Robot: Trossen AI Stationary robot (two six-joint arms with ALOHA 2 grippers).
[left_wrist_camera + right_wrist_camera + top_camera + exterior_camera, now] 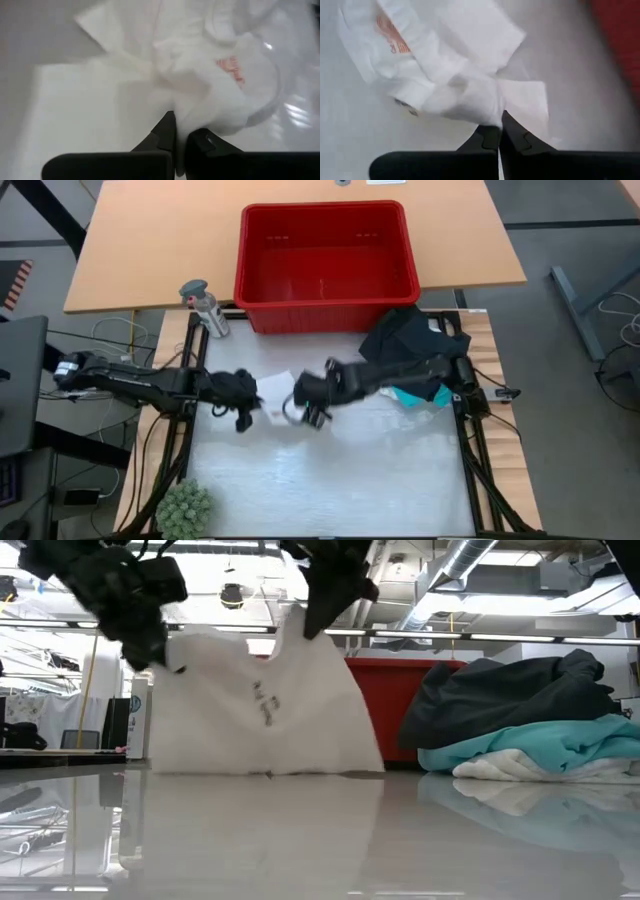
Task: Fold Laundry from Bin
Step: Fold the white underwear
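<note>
- The white garment [262, 715] hangs between the two grippers above the middle of the white table mat [330, 480]. In the low view its lower edge touches or nearly touches the surface, and it spreads wider toward the bottom.
- You hold it by two upper points so that it drapes flat under its own weight; this reads as a spreading step ahead of a fold.
- The left gripper [243, 392] has its fingers pressed together on one upper corner of the garment. The left wrist view shows cloth bunched between the dark fingertips [167, 131].
- The right gripper [303, 395] is likewise clamped on the other upper corner; the right wrist view shows the fabric gathered at its closed fingertips [502, 127].
- The two grippers stand near each other, so the top edge sags in folds rather than pulling taut.
- The remaining laundry, black clothing [405, 335] on a turquoise shirt [420, 393], sits piled at the mat's right edge, apart from the working area.
- The red bin [325, 265] stands beyond the mat on the wooden table and appears empty.
- A spray bottle [205, 305] stands just beside the bin's left corner.
</note>
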